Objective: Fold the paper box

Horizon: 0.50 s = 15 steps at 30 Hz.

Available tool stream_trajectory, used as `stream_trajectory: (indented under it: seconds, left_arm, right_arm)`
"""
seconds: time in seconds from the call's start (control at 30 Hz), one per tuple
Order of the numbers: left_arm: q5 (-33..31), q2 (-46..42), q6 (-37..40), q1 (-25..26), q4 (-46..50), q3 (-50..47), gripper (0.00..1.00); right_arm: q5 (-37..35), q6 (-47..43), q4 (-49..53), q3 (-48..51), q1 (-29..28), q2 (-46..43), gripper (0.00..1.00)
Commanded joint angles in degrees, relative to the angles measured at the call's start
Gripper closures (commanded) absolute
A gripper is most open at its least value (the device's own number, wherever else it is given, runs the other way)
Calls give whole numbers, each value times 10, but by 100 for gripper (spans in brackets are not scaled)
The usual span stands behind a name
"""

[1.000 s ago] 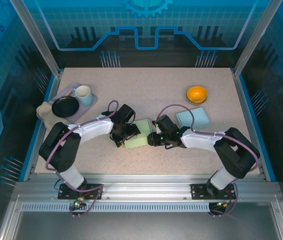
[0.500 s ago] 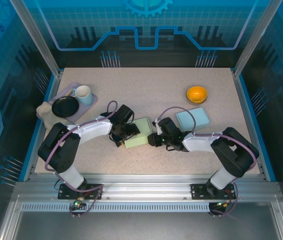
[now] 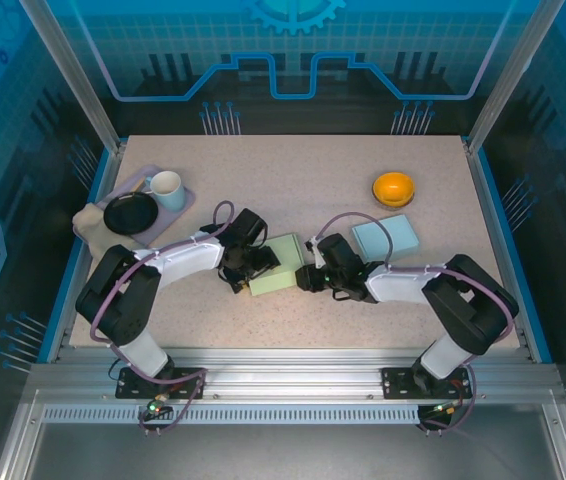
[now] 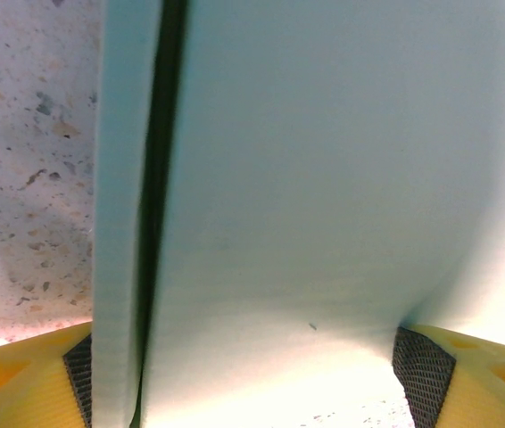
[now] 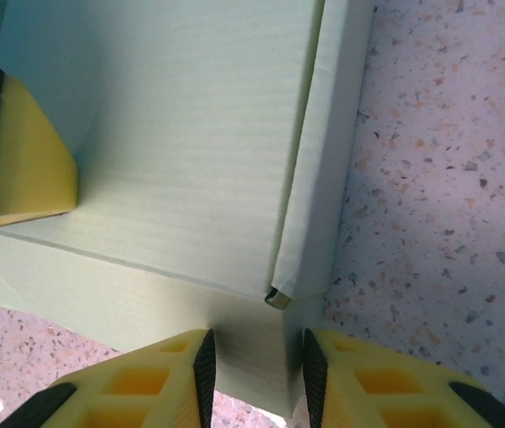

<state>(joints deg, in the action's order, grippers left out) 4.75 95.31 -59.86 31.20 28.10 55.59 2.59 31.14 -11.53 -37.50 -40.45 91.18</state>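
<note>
While the pale green paper box [image 3: 281, 266] lies mid-tabletop [image 3: 363, 165] between the two arms, the left pincer [image 3: 247, 272] straddles its left end, spread wide with both pads [image 4: 418, 366] pressed against its sides. The right pincer [image 3: 305, 278] holds its yellow fingers part open at the box's near right corner.

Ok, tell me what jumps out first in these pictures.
The pale green paper box sits mid-table with the left gripper and right gripper set against it from opposite sides, only the left jaws clamped on its walls. Next comes the bright orange bowl at the far right, just beyond a light blue box.
</note>
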Motion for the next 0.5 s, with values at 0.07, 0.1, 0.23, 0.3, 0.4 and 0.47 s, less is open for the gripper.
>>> stream_trajectory:
  seconds: [0.07,0.1,0.23,0.3,0.4,0.47]
  left_arm:
    - [-14,39,7,-4,44,-29,16]
    - [-14,39,7,-4,45,-28,16]
    - [-14,41,7,-7,45,-26,16]
    - [-14,41,7,-6,46,-26,16]
    - [-13,42,6,-6,46,-24,16]
    - [-12,44,6,-7,46,-21,16]
  right_arm:
    - [-9,60,28,-2,7,-50,66]
    - [-13,68,38,-3,8,-56,65]
    - [-32,107,79,-6,8,-82,67]
    - [-32,133,82,-2,7,-89,74]
    - [-13,168,67,4,6,-80,85]
    - [2,187,40,9,2,-65,88]
